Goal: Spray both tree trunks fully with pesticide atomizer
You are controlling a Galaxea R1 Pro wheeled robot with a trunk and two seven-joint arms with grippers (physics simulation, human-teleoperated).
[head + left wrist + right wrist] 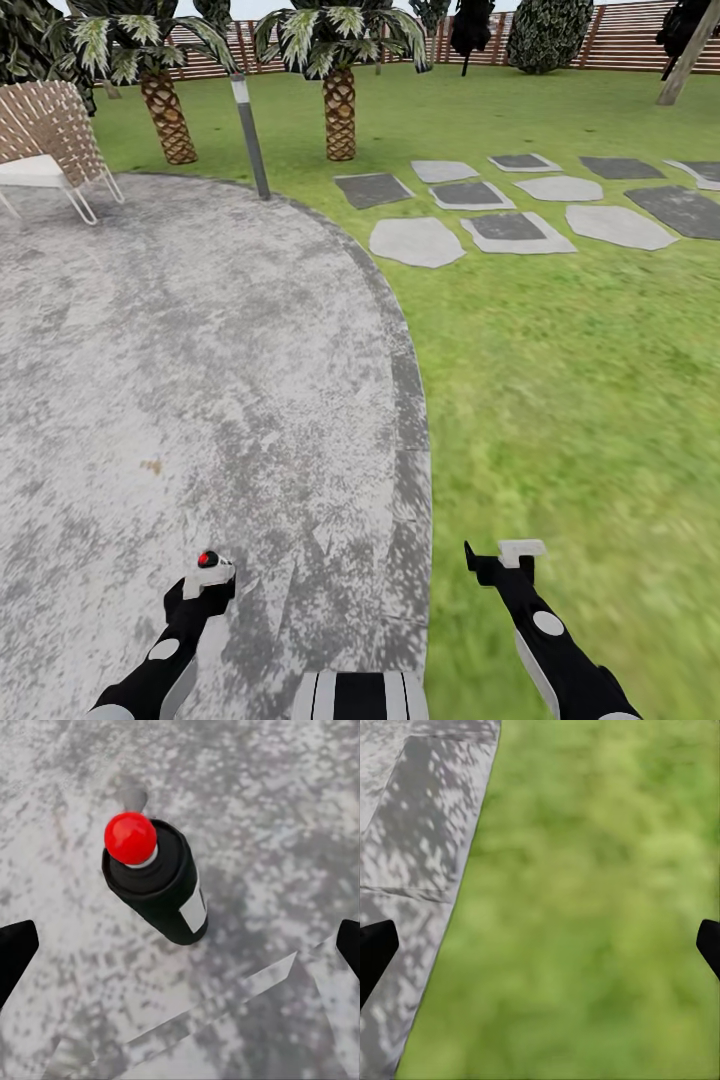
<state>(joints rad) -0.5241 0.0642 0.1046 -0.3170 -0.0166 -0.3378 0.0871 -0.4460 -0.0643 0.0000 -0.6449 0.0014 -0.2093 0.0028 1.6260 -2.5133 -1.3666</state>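
The small dark bottle with a round red top, the pesticide atomizer (157,889), stands on the grey speckled stone floor (200,380) well inside its curved edge, and the left gripper (180,945) hangs directly over it, spread wide with the bottle between its fingers and touching neither. The right gripper (540,945), equally wide and holding nothing, hangs over the green lawn (580,400) just beyond that curved edge. Across the floor from the atomizer stand a woven wicker chair (50,140) and a grey bollard lamp post (250,135).

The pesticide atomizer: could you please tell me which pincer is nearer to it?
Left. The left pincer hangs open right over the pesticide atomizer; the right pincer is off to the side above the grass.
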